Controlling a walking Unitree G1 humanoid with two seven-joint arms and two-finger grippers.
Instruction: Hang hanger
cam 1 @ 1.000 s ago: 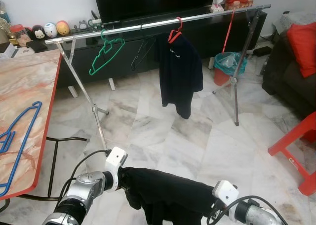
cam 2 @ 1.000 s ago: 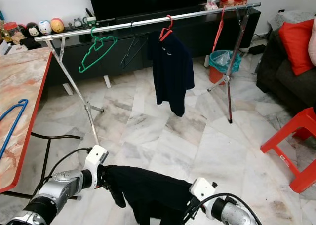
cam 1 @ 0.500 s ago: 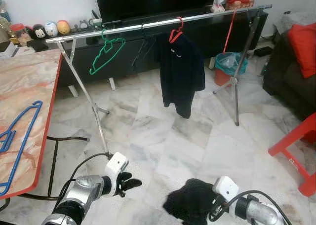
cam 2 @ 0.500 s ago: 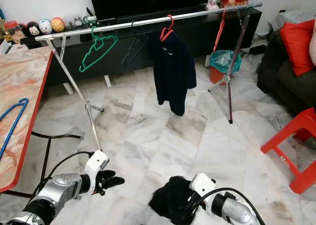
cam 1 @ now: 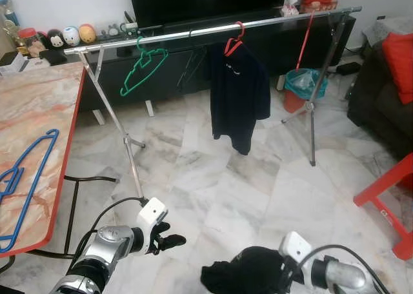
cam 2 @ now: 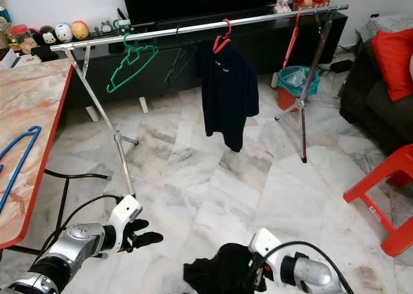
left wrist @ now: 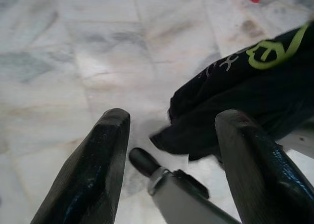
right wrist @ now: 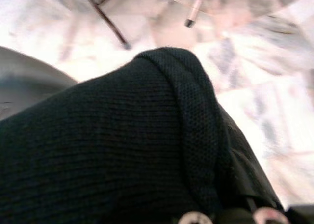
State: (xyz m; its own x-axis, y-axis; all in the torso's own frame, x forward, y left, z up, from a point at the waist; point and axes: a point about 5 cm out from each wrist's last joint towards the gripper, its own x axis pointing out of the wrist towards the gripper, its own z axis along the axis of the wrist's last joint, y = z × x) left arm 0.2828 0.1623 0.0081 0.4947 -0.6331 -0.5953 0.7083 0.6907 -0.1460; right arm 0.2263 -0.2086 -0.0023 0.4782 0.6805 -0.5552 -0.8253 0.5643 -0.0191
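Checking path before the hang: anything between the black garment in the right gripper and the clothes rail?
Nothing visible blocks it. The black garment hangs bunched from the right gripper, low over the marble floor, which lies bare up to the clothes rail. The left gripper is open, off to the side.

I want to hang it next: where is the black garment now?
Bunched at the right gripper, the black garment sits low over the marble floor.

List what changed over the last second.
The left pincer let go of the black garment and is now open. The garment, earlier stretched between both arms, now hangs bunched at the right pincer. The rail, its hangers and hung shirt stayed put.
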